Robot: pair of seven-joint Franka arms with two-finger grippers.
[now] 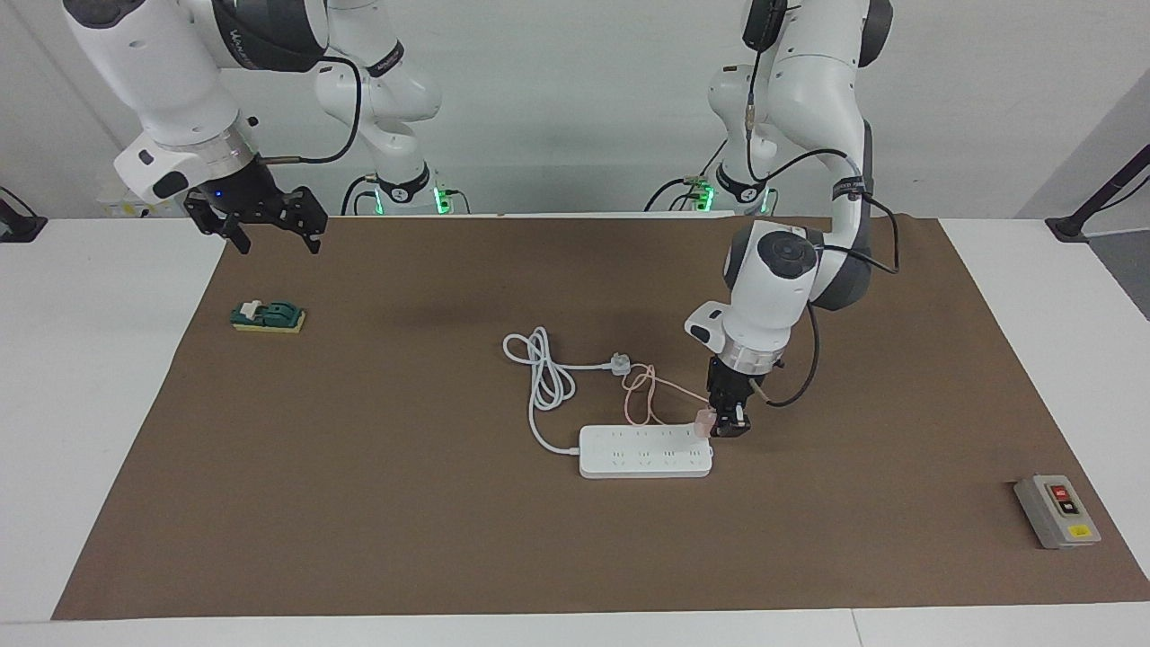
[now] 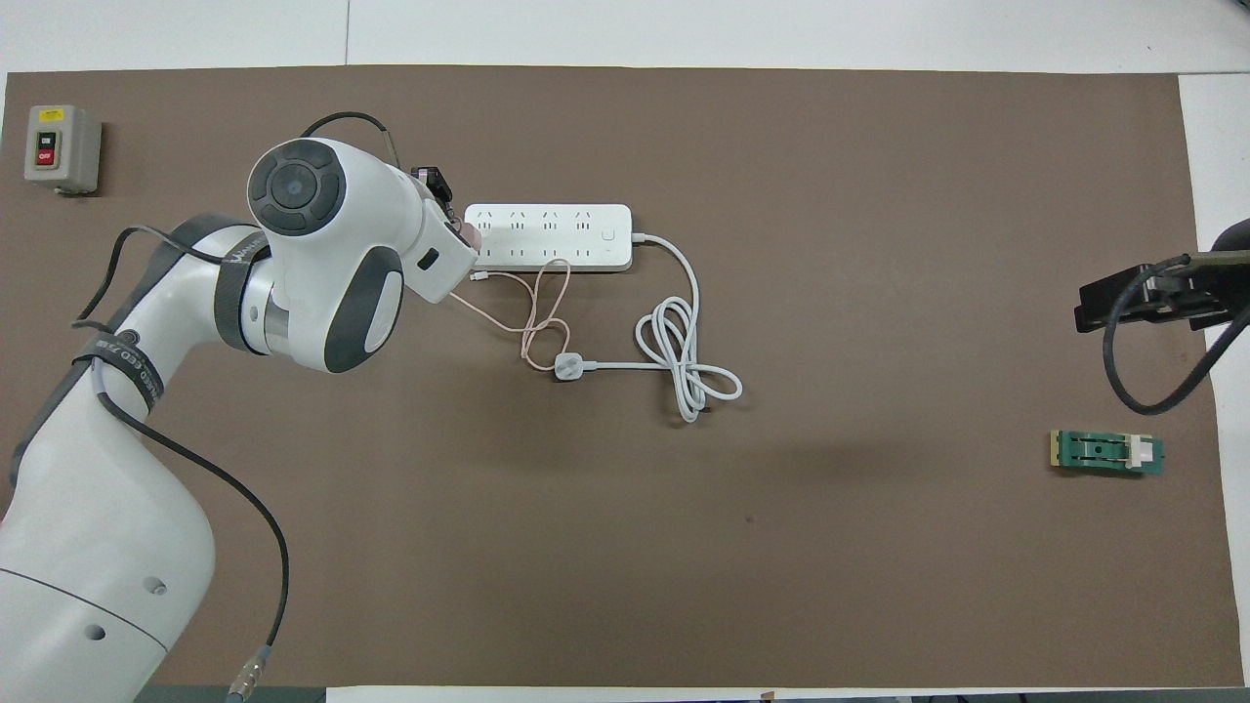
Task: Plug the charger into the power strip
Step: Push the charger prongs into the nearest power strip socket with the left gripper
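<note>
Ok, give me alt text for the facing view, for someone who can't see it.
The left gripper holds a small pink charger at the end of a white power strip lying on a brown mat. The right gripper waits open in the air above the mat's edge, over a small green switch. A grey button box sits near the mat's corner.

The power strip (image 1: pixel 645 451), a long flat white bar with two rows of sockets, lay flat mid-surface, its thick white cord coiled nearer the robots. The charger (image 1: pixel 705 419), a small pale-pink cube, hung over the strip's end, its thin pink cable looping away.
</note>
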